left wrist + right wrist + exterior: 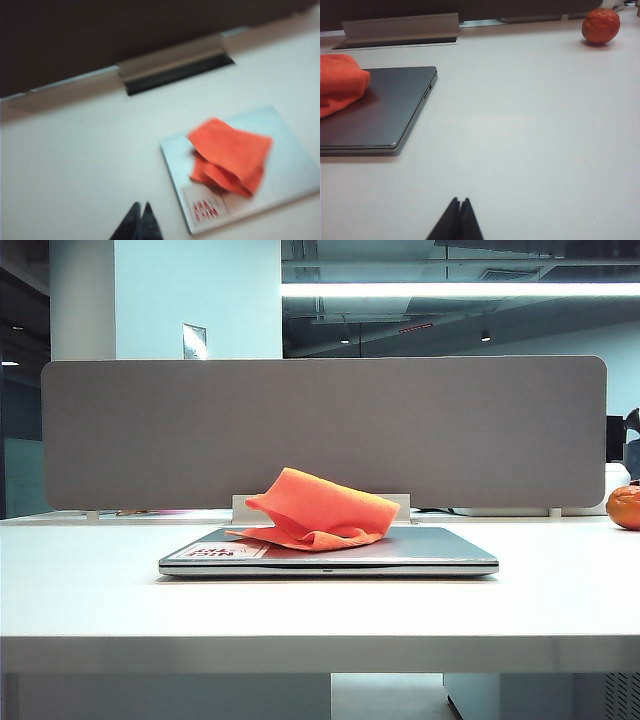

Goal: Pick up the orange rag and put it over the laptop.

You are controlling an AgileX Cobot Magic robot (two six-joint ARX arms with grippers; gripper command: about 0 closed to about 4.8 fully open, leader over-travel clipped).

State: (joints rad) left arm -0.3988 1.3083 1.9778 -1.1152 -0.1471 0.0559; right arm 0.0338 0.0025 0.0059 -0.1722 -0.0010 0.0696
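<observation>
the bright orange fuzzy microfibre rag (322, 512) lies bunched on the thin silver-grey laptop (440, 550), so with the left gripper (139, 209) and right gripper (460, 204) both pressed together, empty and apart from it, the lid risks staying mostly uncovered.

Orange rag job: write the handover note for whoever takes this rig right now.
Left gripper: shut, empty, above the white table beside the laptop's sticker corner.
Right gripper: shut, empty, low over bare table, away from the laptop.
Orange rag: lying crumpled on the closed laptop, covering only part of the lid.
Done: rag placed and released.
Left: possibly spread it flatter.
</observation>
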